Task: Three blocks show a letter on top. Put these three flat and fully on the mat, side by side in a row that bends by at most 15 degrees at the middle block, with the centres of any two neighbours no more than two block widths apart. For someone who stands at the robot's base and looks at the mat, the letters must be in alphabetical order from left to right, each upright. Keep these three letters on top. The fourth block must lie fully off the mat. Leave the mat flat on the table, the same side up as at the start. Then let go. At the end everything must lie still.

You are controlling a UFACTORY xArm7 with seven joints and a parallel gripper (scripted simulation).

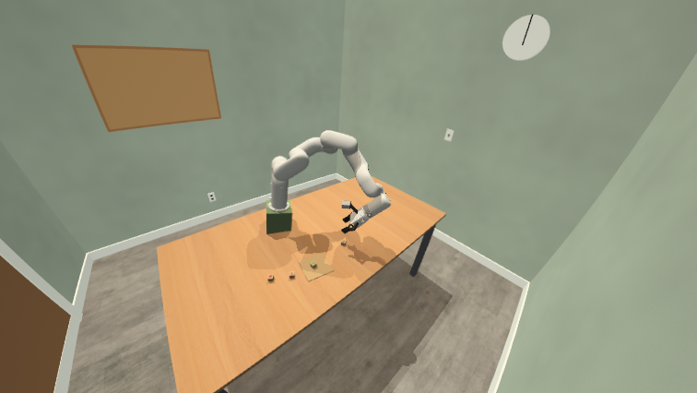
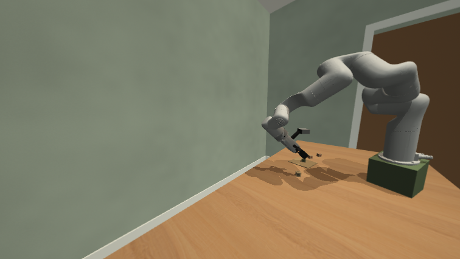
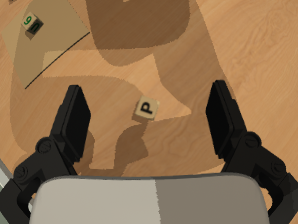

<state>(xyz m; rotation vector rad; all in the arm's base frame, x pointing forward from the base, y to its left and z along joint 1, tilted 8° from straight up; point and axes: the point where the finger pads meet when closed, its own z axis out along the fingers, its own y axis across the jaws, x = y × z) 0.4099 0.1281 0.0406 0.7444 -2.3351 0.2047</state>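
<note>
My gripper (image 1: 345, 224) (image 2: 305, 155) (image 3: 147, 96) is open and empty, above the table. Below it and between its fingers in the wrist view, a pale block (image 1: 343, 243) (image 2: 298, 174) (image 3: 146, 108) with a black P on top lies off the mat. The tan mat (image 1: 309, 276) (image 2: 307, 165) (image 3: 60, 22) lies flat. On it is a block (image 1: 313, 264) (image 2: 303, 160) (image 3: 32, 23) with a green mark like a 9 on top. Off the mat are a block (image 1: 291, 275) (image 2: 310, 157) and a farther block (image 1: 270, 278) (image 2: 318, 155) with a reddish mark; their characters are unreadable.
The arm stands on a green base (image 1: 278, 221) (image 2: 389, 177) at the table's (image 1: 219, 312) (image 2: 241, 208) edge. Arm shadows cross the table and part of the mat. Walls stand beyond the table.
</note>
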